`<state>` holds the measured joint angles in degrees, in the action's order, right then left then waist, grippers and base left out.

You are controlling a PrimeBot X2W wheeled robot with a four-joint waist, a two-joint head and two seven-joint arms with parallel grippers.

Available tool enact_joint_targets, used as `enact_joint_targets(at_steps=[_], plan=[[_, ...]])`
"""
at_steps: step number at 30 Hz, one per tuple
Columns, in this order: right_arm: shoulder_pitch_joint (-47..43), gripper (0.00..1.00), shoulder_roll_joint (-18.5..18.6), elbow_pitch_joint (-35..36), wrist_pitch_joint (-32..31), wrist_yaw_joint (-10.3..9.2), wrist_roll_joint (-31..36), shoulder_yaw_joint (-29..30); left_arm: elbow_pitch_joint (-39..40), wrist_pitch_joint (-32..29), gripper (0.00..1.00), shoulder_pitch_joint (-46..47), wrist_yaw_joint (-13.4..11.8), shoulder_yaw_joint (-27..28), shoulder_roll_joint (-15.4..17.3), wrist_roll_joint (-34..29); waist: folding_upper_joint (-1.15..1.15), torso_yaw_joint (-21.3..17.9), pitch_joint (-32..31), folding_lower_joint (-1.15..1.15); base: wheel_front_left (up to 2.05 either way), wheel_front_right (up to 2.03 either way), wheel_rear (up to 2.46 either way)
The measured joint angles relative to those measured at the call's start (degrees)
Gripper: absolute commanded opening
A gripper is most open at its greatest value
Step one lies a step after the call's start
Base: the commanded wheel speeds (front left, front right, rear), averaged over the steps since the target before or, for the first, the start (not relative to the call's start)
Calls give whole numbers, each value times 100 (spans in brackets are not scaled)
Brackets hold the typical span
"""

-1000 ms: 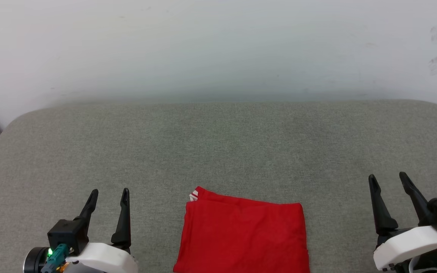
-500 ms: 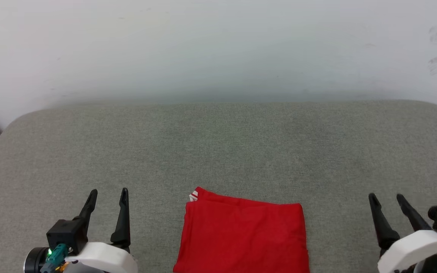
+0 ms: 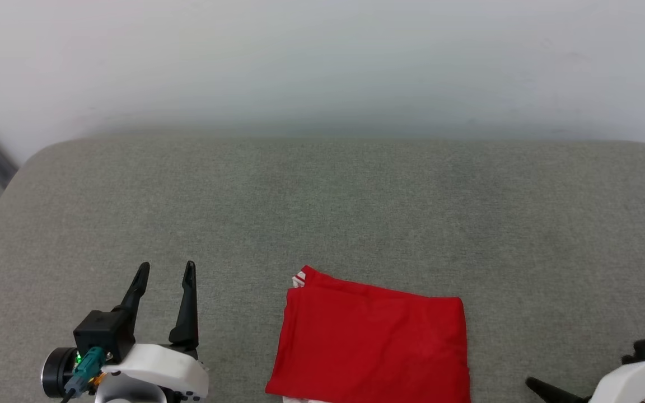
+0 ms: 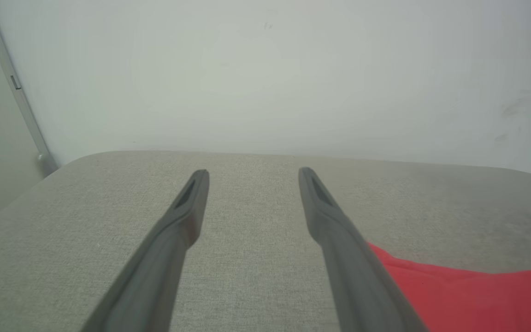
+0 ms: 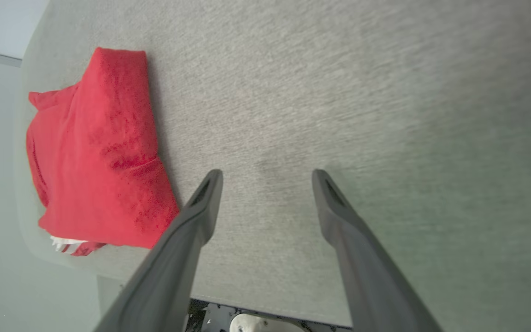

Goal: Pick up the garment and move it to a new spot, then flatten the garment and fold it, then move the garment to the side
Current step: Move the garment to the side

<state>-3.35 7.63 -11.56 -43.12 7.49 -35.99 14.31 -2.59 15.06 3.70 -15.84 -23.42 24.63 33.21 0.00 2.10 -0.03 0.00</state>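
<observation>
**Grey fabric-covered worktop (image 3: pixel 356 212) with one folded red jersey garment (image 3: pixel 373 347), both pairs of jaws empty**

Of the two pairs, the left jaws stand fully open. Their long dark fingers (image 4: pixel 187 216) spread over bare cloth with nothing between them, left of the garment and clear of it. The right jaws are likewise parted and empty, with fingers (image 5: pixel 201 207) above bare worktop to the garment's right. The single garment lies as a rough rectangle at the near edge, red-white striped trim (image 3: pixel 299 278) peeking from its far left corner. A pale wall (image 3: pixel 322 56) rises behind.
</observation>
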Motion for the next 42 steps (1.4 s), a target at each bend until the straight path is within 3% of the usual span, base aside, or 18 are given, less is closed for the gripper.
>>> enact_joint_targets(at_steps=[5,14,15,16,18,26,32,37,42], plan=[[365,100,-379,-265,-594,0,-1133,29,-53,1,100,154,74,-12,-68,-105,0,127,192,0,0,0,0],[849,100,-459,-829,-445,1,-2003,-694,-137,1,100,354,226,30,-188,-192,0,333,541,0,0,0,0],[899,90,-457,-905,-404,1,-2001,-775,-147,1,100,360,236,37,-193,-210,0,341,561,0,0,0,0],[932,44,-456,-966,-343,2,-1990,-845,-161,1,100,369,258,42,-208,-224,0,352,573,0,0,0,0],[981,0,-423,-1090,-214,4,-1878,-973,-216,1,100,385,276,33,-243,-232,0,386,570,0,0,0,0],[1062,0,-180,-916,121,0,-1924,-1559,-371,1,100,326,334,103,-358,-275,0,315,349,0,0,0,0],[1179,0,339,-679,525,0,-1193,-2137,-366,1,100,161,357,163,-377,-318,0,37,143,0,0,0,0],[1407,0,783,-947,744,1,-246,-2287,-265,1,100,-5,369,205,-492,-337,0,-462,53,0,0,0,0],[1974,0,875,-1373,1138,2,301,-2264,-119,2,100,81,511,194,-571,-474,0,-1142,180,0,0,0,0]])
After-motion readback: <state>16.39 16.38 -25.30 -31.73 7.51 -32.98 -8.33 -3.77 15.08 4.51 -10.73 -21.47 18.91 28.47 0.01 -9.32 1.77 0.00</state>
